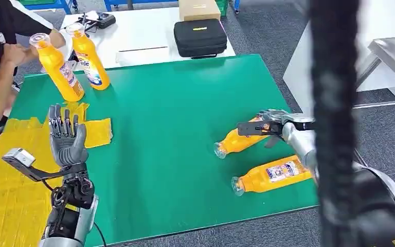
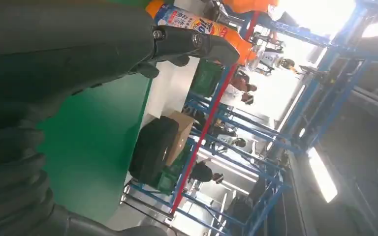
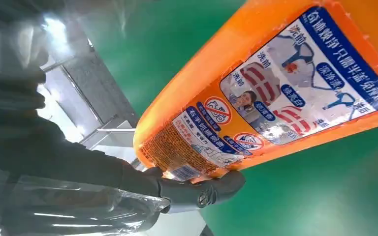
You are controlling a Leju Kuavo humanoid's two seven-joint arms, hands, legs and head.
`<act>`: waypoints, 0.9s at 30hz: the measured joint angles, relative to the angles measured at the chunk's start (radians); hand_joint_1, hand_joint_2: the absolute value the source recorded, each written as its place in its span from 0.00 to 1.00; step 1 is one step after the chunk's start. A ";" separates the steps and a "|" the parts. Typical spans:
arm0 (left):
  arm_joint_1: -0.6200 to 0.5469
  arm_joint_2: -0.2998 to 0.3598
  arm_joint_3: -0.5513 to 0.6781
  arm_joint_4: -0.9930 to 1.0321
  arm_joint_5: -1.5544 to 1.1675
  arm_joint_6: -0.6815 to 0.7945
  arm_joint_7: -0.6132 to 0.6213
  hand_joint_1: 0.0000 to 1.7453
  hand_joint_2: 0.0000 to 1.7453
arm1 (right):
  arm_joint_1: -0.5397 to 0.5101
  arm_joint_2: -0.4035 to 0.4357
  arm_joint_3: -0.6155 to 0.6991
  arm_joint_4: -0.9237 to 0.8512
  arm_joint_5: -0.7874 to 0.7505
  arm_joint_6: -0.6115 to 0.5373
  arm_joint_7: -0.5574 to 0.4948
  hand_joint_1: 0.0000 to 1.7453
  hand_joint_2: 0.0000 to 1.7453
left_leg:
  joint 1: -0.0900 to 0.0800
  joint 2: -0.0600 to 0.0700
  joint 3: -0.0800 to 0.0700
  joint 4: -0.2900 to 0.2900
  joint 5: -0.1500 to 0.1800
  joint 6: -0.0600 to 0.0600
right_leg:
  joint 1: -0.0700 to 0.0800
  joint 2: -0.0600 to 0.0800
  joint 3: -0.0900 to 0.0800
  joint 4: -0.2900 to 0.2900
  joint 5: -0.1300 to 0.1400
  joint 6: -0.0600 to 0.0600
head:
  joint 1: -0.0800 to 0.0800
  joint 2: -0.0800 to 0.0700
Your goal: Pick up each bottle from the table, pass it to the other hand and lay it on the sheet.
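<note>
Two orange bottles lie on the green table [image 1: 175, 118] at the right, caps toward the left. My right hand [image 1: 271, 124] is open at the base end of the farther bottle [image 1: 234, 143]; up close its thumb [image 3: 197, 191] curls under the labelled body [image 3: 275, 93]. The nearer bottle [image 1: 272, 175] lies free. Two more orange bottles [image 1: 59, 69] [image 1: 90, 56] stand tilted at the far left by the yellow sheet [image 1: 10, 175]. My left hand [image 1: 67, 136] is raised over the sheet, fingers spread and holding nothing. One of the standing bottles [image 2: 192, 22] shows behind the left fingers.
A person sits at the far left, a hand [image 1: 10, 51] close to the standing bottles. Behind the green table a white table [image 1: 139, 36] carries a black case [image 1: 199, 37], a cardboard box [image 1: 199, 9] and a controller [image 1: 100, 20]. A dark blurred bar [image 1: 334, 123] crosses the right side.
</note>
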 measured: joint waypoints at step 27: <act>-0.002 -0.005 0.031 0.041 0.015 0.036 0.000 0.00 1.00 | -0.088 -0.001 0.054 0.008 0.016 0.323 -0.176 0.00 1.00 | 0.000 0.003 0.006 0.000 0.000 0.000 | 0.001 0.002 0.005 0.000 0.000 0.000 | 0.000 0.000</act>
